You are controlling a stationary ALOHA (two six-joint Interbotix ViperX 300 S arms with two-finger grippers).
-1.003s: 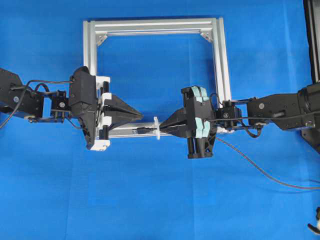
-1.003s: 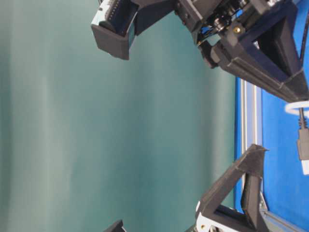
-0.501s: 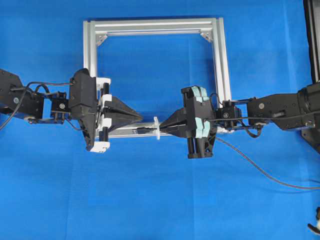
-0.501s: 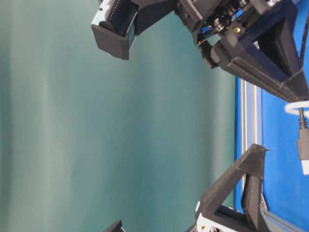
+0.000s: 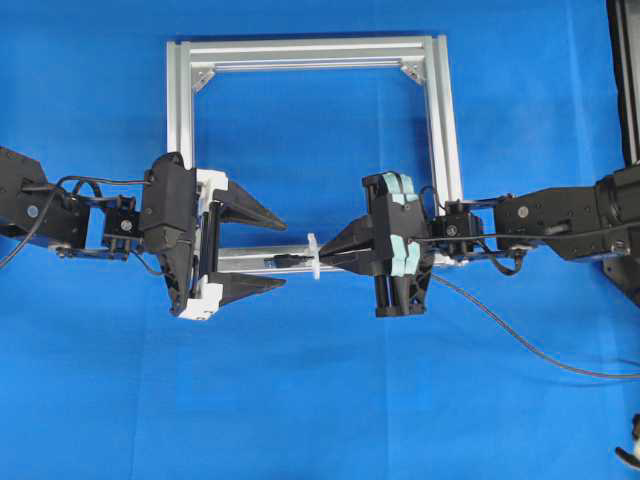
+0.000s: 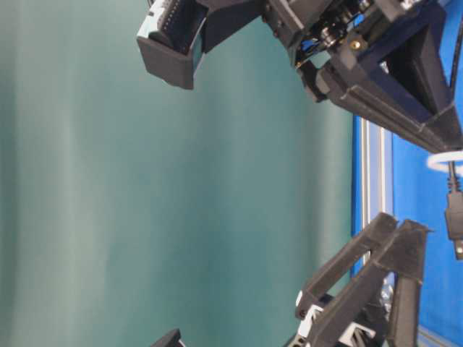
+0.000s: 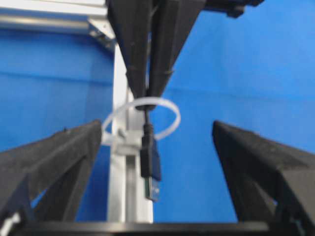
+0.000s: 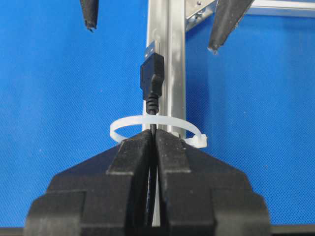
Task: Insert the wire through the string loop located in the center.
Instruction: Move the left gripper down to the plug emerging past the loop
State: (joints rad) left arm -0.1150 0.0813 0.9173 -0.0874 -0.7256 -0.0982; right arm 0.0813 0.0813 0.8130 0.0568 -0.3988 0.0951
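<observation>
The wire's black plug (image 5: 285, 261) pokes leftward through the white string loop (image 5: 314, 257), which stands on the frame's front bar (image 5: 245, 262). My right gripper (image 5: 325, 259) is shut on the wire just behind the loop, its tips (image 8: 153, 133) touching the ring (image 8: 120, 124). The plug (image 8: 151, 76) hangs free past the ring. My left gripper (image 5: 283, 254) is open, its fingers spread either side of the plug (image 7: 150, 160) and touching nothing. In the left wrist view the loop (image 7: 178, 118) circles the wire.
The square aluminium frame (image 5: 310, 52) lies on the blue cloth. The wire's slack (image 5: 520, 340) trails away to the lower right. A black upright (image 5: 625, 80) stands at the right edge.
My left gripper has gone from shut to wide open, its fingers spreading apart around the plug. The right gripper, the wire and the loop have not moved.
</observation>
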